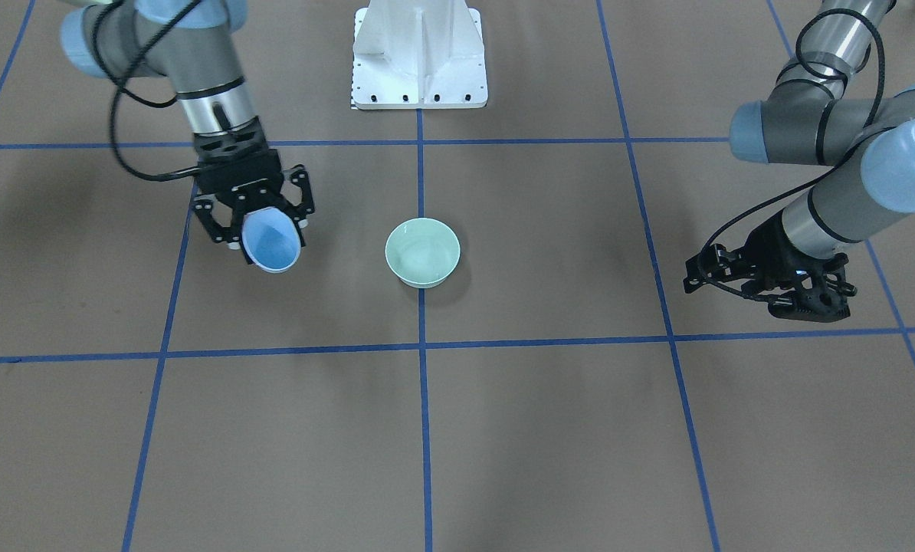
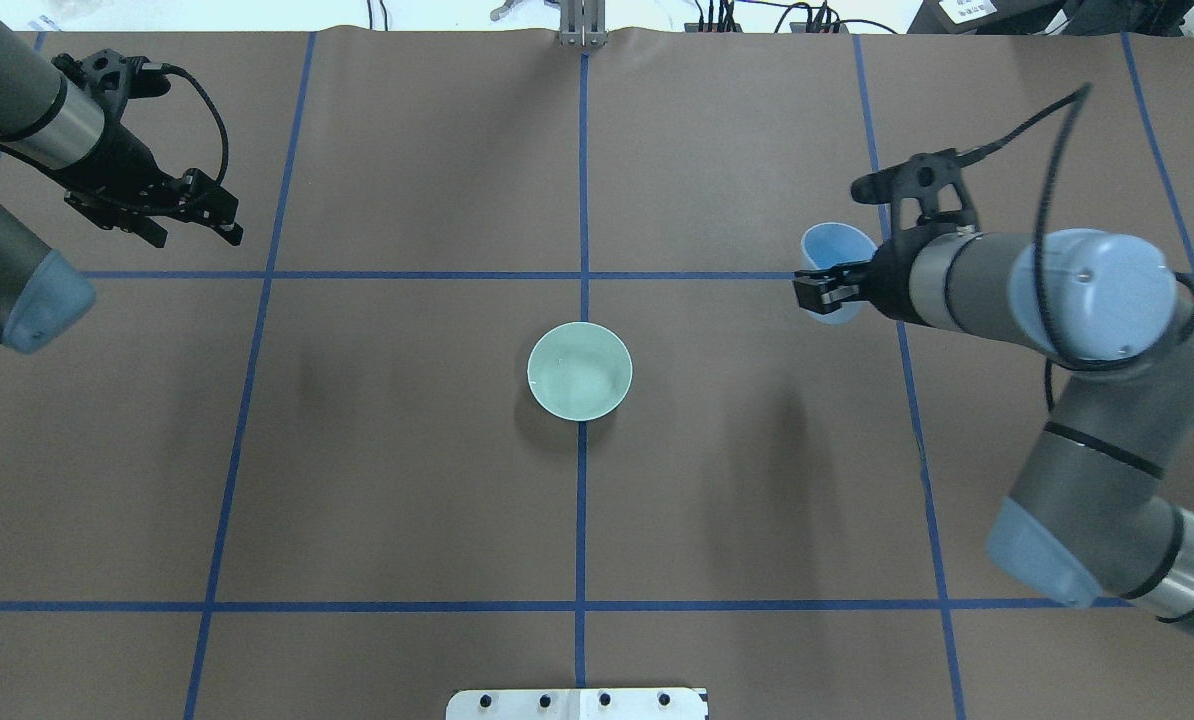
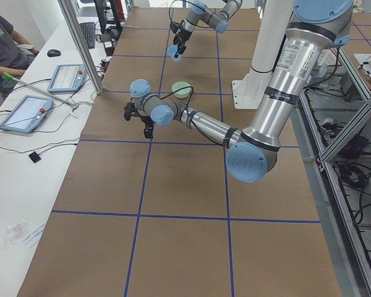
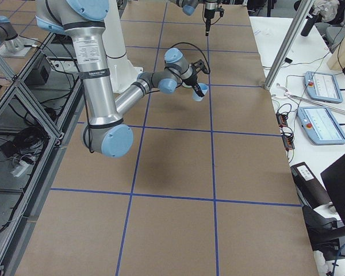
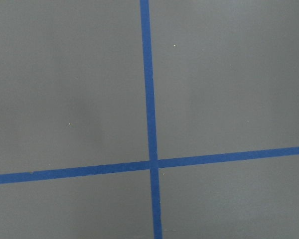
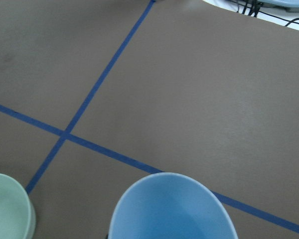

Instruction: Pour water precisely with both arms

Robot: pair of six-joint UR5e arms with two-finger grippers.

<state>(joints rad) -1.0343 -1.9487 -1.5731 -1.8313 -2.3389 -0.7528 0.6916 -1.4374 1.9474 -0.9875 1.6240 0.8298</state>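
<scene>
My right arm (image 2: pixel 1057 300) holds a light-blue cup (image 1: pixel 272 244) in its gripper (image 1: pixel 266 236), which is shut on the cup. The cup is tilted and off the table, with its mouth turned away from the robot. It also shows in the overhead view (image 2: pixel 835 248) and the right wrist view (image 6: pixel 172 209). A pale green bowl (image 1: pixel 422 251) stands on the table's centre line (image 2: pixel 579 371), apart from the cup. I cannot tell whether either holds water. My left arm (image 2: pixel 17 110) is far off to the robot's left. Its gripper (image 2: pixel 195 238) is open and empty above the mat.
The brown mat carries a grid of blue tape lines (image 5: pixel 149 124). The white base pedestal (image 1: pixel 419 61) stands at the robot's edge of the table. A white desk with tablets (image 3: pixel 25 111) and a metal post (image 3: pixel 80 43) border the far side.
</scene>
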